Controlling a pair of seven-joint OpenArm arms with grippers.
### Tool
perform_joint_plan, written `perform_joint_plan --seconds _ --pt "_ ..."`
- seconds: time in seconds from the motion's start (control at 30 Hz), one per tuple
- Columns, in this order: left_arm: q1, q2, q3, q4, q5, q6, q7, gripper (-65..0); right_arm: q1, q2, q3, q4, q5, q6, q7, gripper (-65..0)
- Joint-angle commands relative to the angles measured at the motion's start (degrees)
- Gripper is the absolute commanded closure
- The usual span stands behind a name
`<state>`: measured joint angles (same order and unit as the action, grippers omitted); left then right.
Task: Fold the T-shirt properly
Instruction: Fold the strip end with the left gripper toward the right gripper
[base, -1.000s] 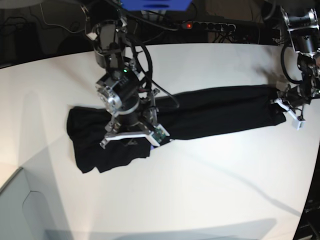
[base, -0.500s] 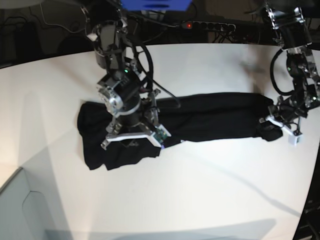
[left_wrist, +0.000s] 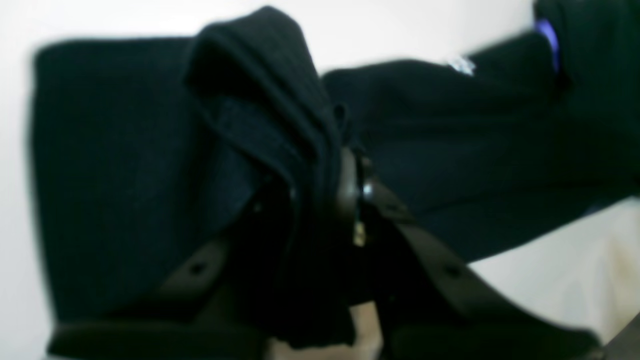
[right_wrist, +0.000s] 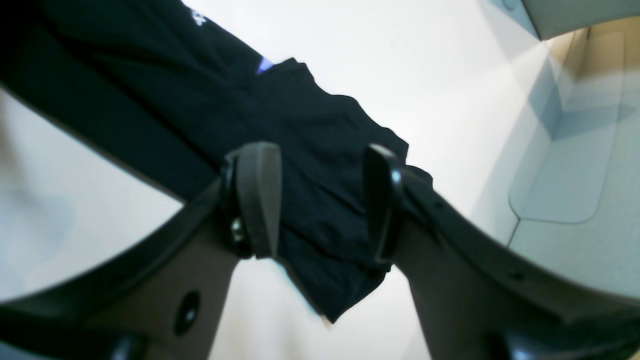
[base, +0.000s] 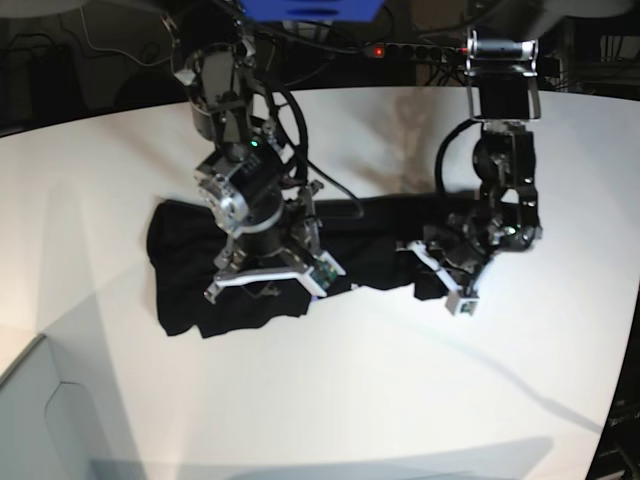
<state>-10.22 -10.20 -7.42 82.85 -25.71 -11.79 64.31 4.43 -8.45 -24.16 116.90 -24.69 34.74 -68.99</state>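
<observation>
The large black soft-fabric T-shirt (base: 260, 270) lies mid-bench, limp and light, best gripped at bunched edges. Left pincer (left_wrist: 325, 195) clamps its end; right pincer (right_wrist: 320, 200) gapes, straddling cloth.

Bright overhead light washes the white table (base: 400, 400) pale; long soft shadows fall toward five o'clock. Left wrist view is blurred, fabric nearly featureless.

This is looking like a robotics lab: two robot arms are standing over a white tabletop (base: 420, 400), with a power strip (base: 420, 52) and cables lying behind.
</observation>
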Motion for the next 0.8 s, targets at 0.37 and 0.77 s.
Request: perform_joint_plan --seconds 0.37,0.77 --pt "-2.3 6.6 0.6 5.4 4.6 0.0 4.3 0.0 1.0 -0.6 -0.1 0.9 -0.1 0.7 1.0 -26.4" --pt "-2.7 9.5 1.0 11.9 4.6 0.0 8.5 0.0 2.5 -0.6 0.6 1.0 -0.2 0.7 0.9 -26.4"
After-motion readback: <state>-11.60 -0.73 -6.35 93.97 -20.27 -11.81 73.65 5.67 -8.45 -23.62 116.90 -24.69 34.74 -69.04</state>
